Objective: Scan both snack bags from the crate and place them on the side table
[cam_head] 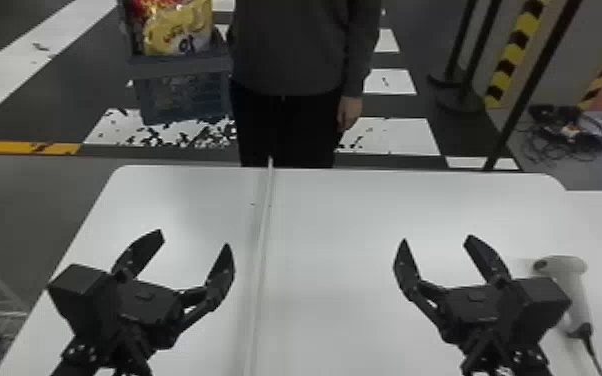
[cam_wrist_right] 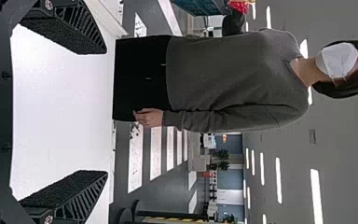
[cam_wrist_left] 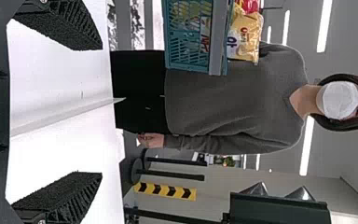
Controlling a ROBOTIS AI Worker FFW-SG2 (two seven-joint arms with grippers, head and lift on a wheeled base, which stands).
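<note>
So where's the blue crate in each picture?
Head view: upper left, past the white table, beside the grey sweater: blue crate.
Left wrist view: crate beside the sweater's hem, snack bag sticking out past its rim.
Right wrist view: crate partly cut off by the picture's edge.
Shared landmark: the grey sweater.

1 yellow bag and 1 red bag, both shiny, stick up above the rim of the blue, openwork crate, raised beyond the table. The pale scanner lies on the table's right side.
</note>
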